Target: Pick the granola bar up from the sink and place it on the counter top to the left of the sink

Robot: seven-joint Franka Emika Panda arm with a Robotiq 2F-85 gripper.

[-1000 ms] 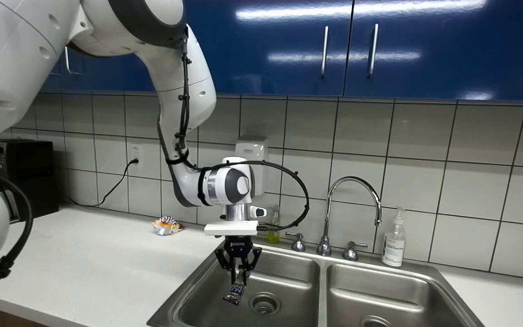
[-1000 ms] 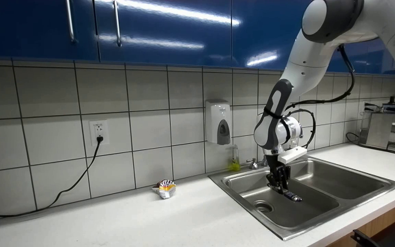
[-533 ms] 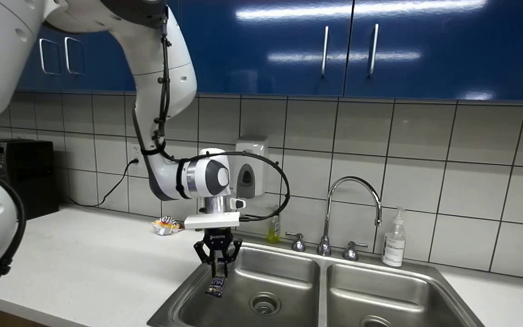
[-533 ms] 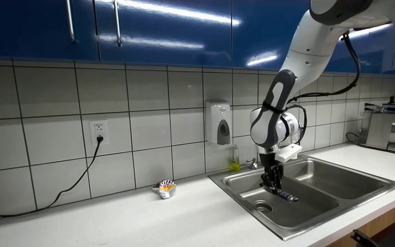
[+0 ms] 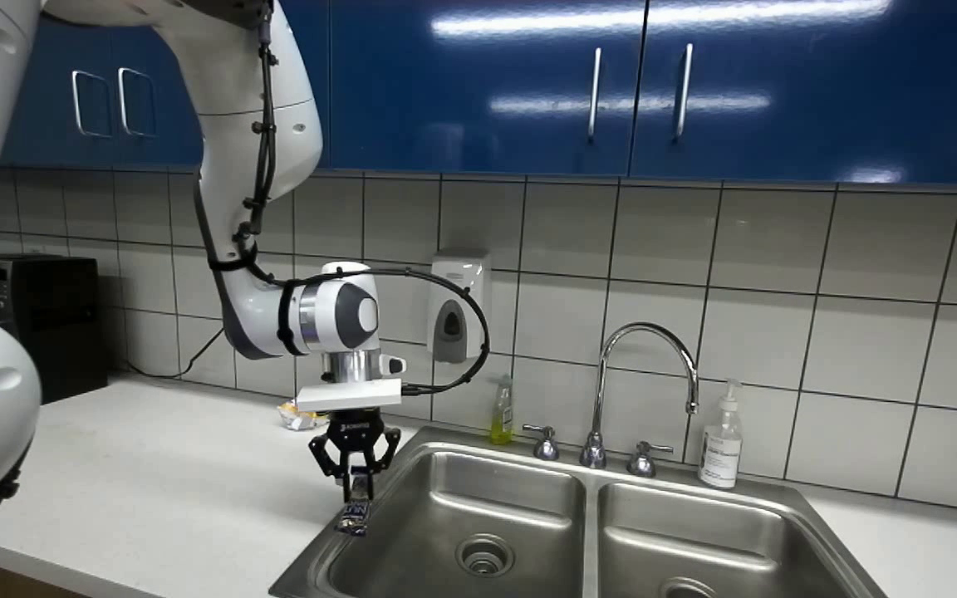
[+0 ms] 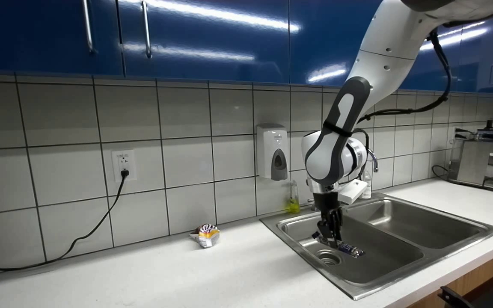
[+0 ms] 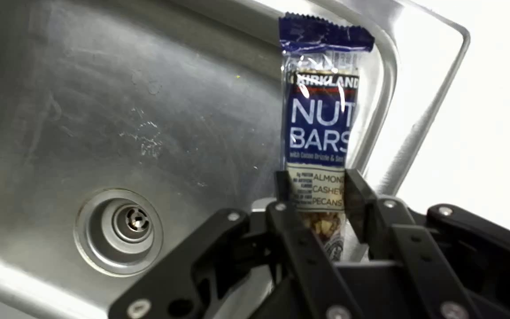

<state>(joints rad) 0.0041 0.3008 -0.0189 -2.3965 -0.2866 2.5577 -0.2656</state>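
The blue cabinets (image 5: 487, 137) along the top of both exterior views and the pale counter top (image 5: 163, 473) beneath them lie just as they did a second ago. The robot arm (image 5: 229, 133) is what has changed: its lower part now stands further left in both exterior views. The double-basin sink (image 5: 591, 531), in the lower part of both frames, has not moved. In an exterior view the wall dispenser (image 5: 449, 328) near the middle, then partly hidden by the arm, now shows its grey front panel. The gripper (image 5: 358, 493), below and left of centre there, is drawn in narrow on the granola bar (image 5: 355, 517), one of its fingers (image 7: 359, 199) against each long side, a hold that matches the earlier frame. The crumpled snack bag (image 5: 297, 417) at mid-left, fully in sight before, is now partly covered by the white box (image 5: 350, 395) above the gripper. The bar itself showed against the sink floor near the drain (image 5: 484, 555); now its lower end shows in front of the sink's left rim in that frame, how high above I cannot tell. In the wrist view it stands upright right of centre, its NUT BARS label facing the camera.
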